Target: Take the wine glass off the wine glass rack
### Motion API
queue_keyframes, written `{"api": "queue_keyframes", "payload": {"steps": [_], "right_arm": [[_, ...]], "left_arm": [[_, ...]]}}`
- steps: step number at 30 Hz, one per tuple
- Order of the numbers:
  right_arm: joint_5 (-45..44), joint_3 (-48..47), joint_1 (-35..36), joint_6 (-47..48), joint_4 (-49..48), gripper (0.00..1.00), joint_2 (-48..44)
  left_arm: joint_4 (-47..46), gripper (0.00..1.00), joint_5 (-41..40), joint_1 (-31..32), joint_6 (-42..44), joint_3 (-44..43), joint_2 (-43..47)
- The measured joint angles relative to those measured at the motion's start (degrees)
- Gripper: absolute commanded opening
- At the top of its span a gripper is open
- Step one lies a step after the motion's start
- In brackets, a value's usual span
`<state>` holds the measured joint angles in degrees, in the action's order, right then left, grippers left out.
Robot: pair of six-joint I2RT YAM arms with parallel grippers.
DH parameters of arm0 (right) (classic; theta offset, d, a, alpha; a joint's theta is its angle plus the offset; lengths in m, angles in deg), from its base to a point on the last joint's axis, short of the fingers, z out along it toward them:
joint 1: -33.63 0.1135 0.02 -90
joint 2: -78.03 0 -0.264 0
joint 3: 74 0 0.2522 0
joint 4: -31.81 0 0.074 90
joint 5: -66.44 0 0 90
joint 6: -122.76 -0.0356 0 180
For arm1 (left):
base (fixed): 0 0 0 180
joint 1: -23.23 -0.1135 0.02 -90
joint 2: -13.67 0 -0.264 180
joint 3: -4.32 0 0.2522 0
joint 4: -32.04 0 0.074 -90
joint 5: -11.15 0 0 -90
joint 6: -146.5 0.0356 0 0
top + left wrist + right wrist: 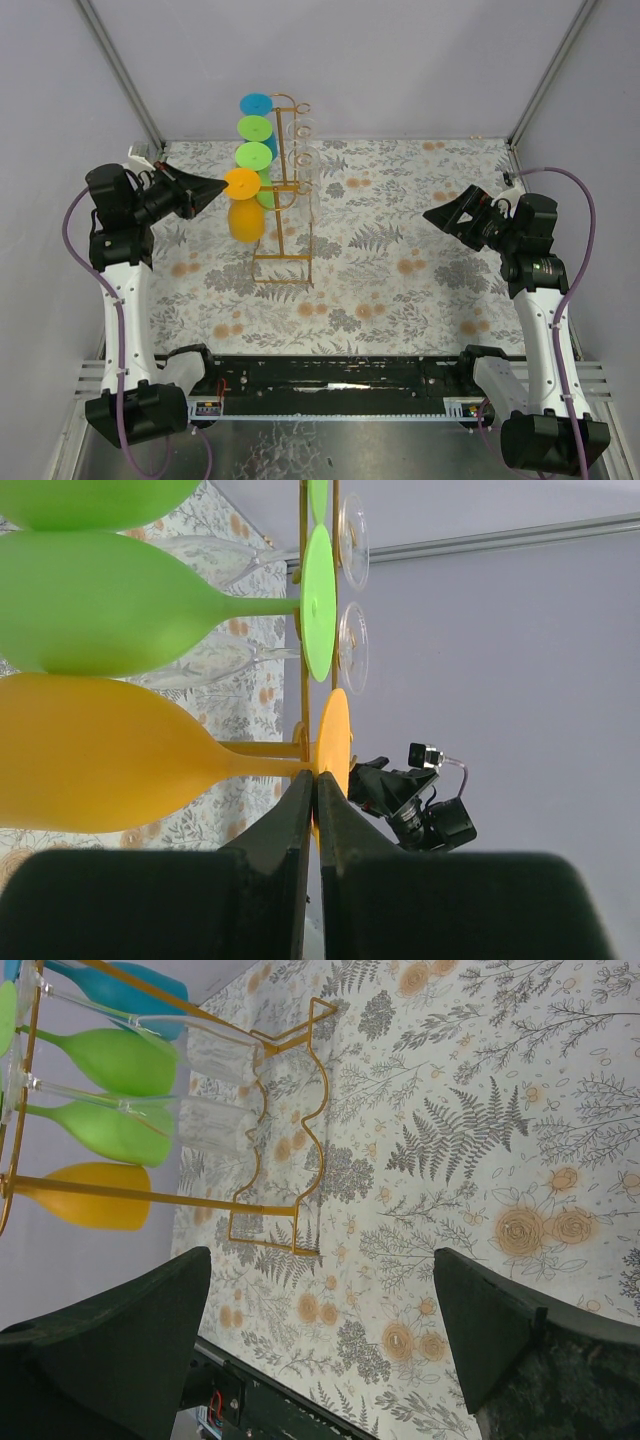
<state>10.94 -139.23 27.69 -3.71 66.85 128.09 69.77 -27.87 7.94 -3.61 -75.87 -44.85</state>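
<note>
One orange wine glass, bowl-down, stem vertical, at near end of wine glass rack; left gripper pressed together at its foot, right gripper spread, well apart.

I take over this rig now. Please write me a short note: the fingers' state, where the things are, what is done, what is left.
Left gripper: fingers shut, tips at the foot of the orange wine glass; a grip is not certain.
Right gripper: fingers open, empty, off to the side.
Wine glass rack: upright; the orange glass hangs on it.
Done: left arm at the glass.
Left: take the glass off the rack.
</note>
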Motion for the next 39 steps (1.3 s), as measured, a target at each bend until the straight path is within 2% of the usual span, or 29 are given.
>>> {"api": "queue_keyframes", "payload": {"steps": [39], "right_arm": [[0.00,0.66,0.00,0.68,0.31,0.99,-1.07]], "left_arm": [[-0.50,0.00,-2.69,-1.86,-1.57,2.16,2.12]]}}
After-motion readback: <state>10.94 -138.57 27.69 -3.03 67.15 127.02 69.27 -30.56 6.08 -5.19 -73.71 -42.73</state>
